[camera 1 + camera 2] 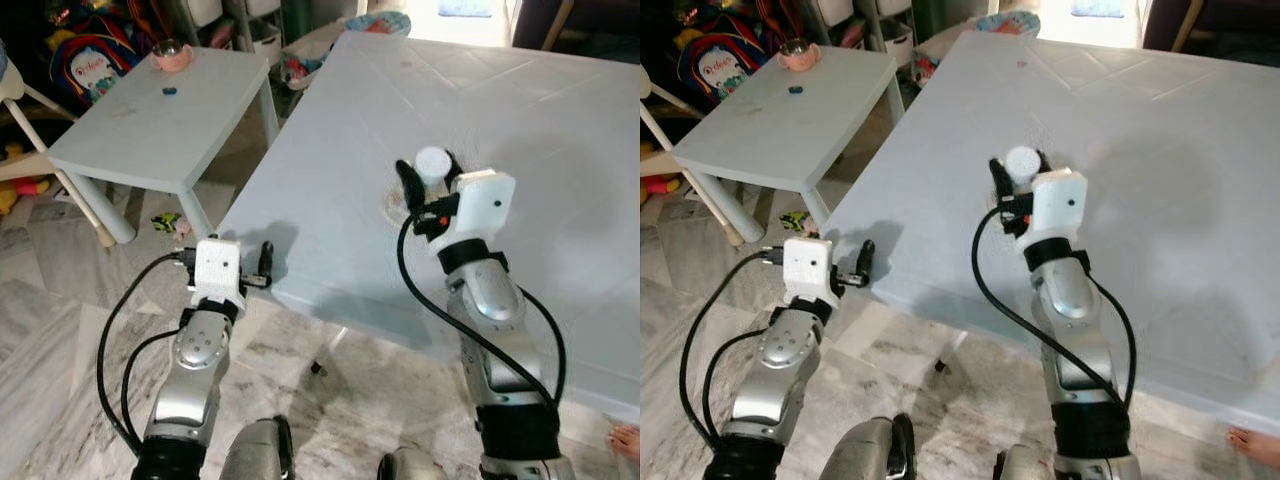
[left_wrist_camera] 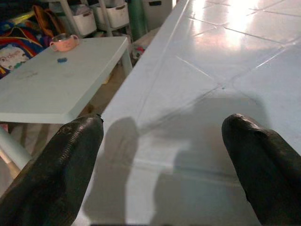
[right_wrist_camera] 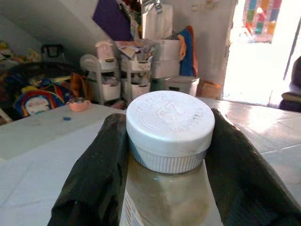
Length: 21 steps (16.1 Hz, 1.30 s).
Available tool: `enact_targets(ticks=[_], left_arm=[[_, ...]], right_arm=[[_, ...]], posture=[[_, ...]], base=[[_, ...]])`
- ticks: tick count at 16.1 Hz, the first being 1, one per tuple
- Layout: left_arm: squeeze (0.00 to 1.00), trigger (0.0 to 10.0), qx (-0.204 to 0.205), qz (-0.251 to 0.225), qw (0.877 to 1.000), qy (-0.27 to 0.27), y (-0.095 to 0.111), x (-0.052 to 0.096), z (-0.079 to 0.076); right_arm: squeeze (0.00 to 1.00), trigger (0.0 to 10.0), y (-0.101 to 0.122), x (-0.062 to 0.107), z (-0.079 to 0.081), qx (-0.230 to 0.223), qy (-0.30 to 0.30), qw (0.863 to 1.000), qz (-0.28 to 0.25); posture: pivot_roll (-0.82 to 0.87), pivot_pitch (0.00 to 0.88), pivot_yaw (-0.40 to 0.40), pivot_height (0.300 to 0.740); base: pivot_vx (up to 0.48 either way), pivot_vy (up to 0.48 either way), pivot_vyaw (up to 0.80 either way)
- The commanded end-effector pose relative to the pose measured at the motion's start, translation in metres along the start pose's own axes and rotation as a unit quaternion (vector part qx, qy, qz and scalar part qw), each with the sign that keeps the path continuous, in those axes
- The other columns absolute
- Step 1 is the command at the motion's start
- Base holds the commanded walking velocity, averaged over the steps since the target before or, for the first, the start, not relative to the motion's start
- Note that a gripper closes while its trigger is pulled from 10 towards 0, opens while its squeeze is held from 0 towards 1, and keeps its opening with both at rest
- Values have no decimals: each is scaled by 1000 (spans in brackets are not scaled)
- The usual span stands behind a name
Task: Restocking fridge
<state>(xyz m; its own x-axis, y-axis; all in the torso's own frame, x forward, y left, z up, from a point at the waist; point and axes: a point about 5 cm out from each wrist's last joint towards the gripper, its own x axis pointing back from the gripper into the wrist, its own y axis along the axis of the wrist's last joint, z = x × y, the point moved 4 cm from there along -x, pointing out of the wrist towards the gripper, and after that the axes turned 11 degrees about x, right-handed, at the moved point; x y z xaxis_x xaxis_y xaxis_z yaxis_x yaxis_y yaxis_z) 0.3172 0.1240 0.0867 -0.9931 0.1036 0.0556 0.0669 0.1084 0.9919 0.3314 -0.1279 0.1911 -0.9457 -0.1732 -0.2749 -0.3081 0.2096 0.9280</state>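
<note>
My right gripper (image 3: 162,160) clamps the white-capped clear glass bottle (image 3: 167,141) just under its cap, inward from the big pale-blue table's (image 1: 560,150) near edge, ready for carrying fridgeward, I judge. My left gripper (image 2: 164,165) hovers spread wide, empty, off that table's near-left corner.

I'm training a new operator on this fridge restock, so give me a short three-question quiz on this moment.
1. True or false: the right hand is closed on the white-capped bottle.
2. The pink cup stands on: A) the large table; B) the small side table; C) the floor.
3. Fill in: the left hand is open and hovers at the large table's ____.

Key: 1 true; 2 B; 3 edge.
</note>
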Motion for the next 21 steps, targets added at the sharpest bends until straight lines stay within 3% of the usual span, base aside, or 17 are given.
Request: enact_targets(ticks=[1, 7, 14, 18, 21], left_arm=[[0, 10000, -3, -4, 1000, 8, 1, -2, 2], [0, 10000, 0, -15, 1000, 13, 3, -7, 2], [0, 10000, 4, -22, 1000, 13, 3, -12, -1], [0, 10000, 3, -27, 999, 22, 5, -12, 4], [0, 10000, 1, -29, 999, 24, 4, -11, 7]], right_arm=[[0, 10000, 21, -3, -1, 3, -3, 999, -36], [0, 10000, 24, -4, 6, 1, 11, 999, -36], [0, 10000, 13, 3, 5, 0, 13, 1000, -19], [0, 10000, -1, 30, 1, -6, 6, 1000, 8], [0, 10000, -8, 45, 4, 27, 24, 999, 21]], posture=[[-37, 0, 74, 740], [-41, 0, 63, 740], [-60, 0, 56, 740], [-64, 0, 56, 740], [-69, 0, 59, 740]], base=[[0, 0, 0], [-82, 0, 0], [-188, 0, 0], [-415, 0, 0], [-357, 0, 0]])
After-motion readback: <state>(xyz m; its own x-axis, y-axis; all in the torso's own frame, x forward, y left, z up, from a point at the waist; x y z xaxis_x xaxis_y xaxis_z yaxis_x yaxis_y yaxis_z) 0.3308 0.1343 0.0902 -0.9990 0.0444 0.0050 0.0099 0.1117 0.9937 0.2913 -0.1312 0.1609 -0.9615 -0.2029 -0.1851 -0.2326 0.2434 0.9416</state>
